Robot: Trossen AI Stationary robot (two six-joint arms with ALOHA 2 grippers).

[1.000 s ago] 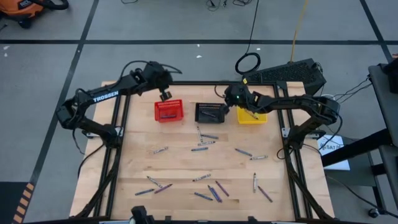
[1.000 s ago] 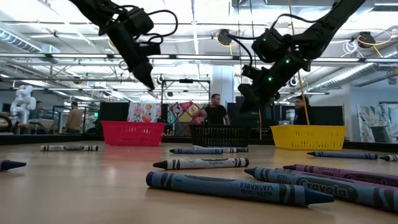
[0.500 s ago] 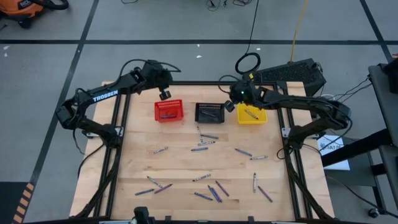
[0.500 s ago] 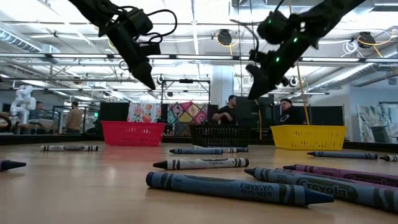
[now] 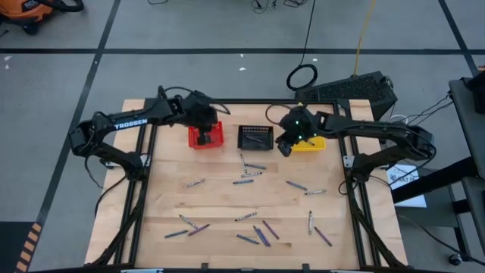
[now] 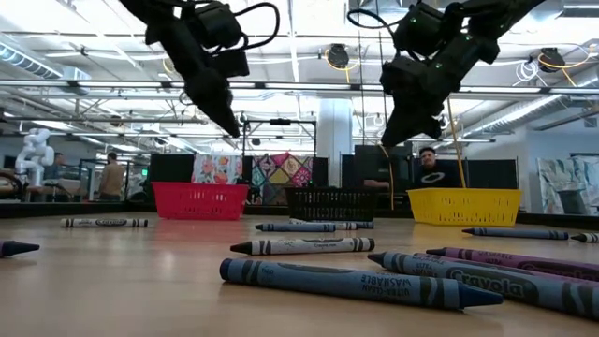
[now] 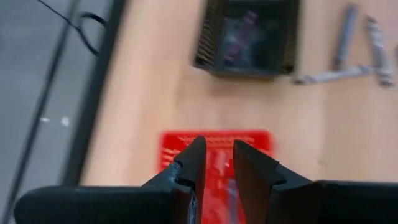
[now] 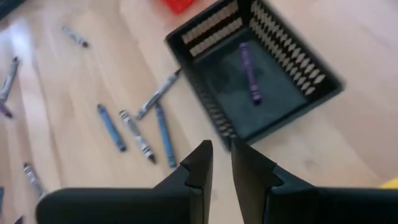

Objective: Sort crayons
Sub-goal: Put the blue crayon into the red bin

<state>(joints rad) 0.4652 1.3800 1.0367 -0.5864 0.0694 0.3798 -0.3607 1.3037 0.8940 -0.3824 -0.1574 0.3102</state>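
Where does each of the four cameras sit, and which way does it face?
High: overhead, looking straight down on table, both arms.
Low: tabletop height, level across crayons; both arms hang above.
Left wrist: past left gripper onto red basket.
Right wrist: past right gripper toward black basket.
Shared: both wrist views show the black basket.

Bright, even overhead light; soft shadows. The red basket (image 7: 214, 163) beyond the left fingers (image 7: 191, 168) smears with motion blur. Nearest crayons (image 6: 356, 281) look sharp.
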